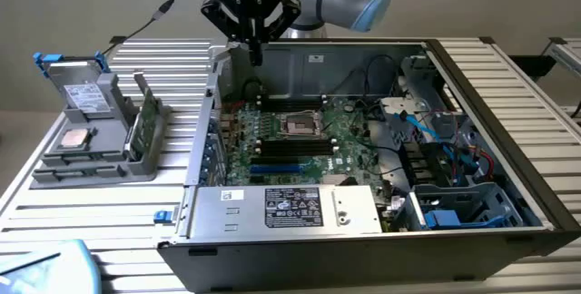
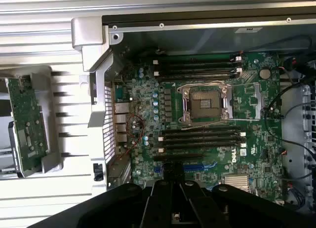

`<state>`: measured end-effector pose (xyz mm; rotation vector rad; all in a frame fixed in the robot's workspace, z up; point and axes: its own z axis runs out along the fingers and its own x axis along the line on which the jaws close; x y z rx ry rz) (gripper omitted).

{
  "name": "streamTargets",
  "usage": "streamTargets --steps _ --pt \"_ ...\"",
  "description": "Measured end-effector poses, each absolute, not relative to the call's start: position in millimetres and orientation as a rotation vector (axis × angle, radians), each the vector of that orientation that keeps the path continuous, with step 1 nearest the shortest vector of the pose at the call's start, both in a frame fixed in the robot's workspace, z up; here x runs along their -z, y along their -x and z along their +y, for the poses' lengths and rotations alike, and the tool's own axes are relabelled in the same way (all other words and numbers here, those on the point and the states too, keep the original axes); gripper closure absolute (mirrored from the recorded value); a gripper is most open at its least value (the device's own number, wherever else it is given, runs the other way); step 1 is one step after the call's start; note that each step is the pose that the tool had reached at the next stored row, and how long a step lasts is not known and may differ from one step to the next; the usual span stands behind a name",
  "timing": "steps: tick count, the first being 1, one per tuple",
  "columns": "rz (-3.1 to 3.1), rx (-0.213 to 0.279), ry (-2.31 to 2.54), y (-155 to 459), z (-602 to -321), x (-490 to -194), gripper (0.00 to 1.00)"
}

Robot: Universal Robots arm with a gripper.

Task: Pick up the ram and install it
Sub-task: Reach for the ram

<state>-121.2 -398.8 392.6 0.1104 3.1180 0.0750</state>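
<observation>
Currently: gripper point(image 1: 257, 54) closed, empty, upper centre above PC case rear wall point(image 1: 345, 69); ram point(image 1: 143, 124) stands in grey holder point(image 1: 91, 165), left, well apart; case side wall point(image 1: 205, 137) between.

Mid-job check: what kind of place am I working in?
Probably a robotics lab bench for PC assembly: an open computer case with its motherboard exposed sits on a slatted metal table, with a grey parts holder carrying the ram beside it.

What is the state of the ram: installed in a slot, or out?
Out. The ram stands on edge in the gray holder beside the case, and the black slots look empty.
</observation>
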Motion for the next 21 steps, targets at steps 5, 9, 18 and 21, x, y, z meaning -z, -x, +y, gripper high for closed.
streamTargets --steps 5,9,18,21 --pt "3.118 -0.075 -0.110 121.2 -398.8 -392.6 0.89" --pt "3.118 -0.075 -0.110 121.2 -398.8 -392.6 0.89" --pt "3.118 -0.075 -0.111 149.6 -396.4 -392.4 0.89" --pt "3.118 -0.075 -0.111 163.4 -395.5 -392.3 0.89"
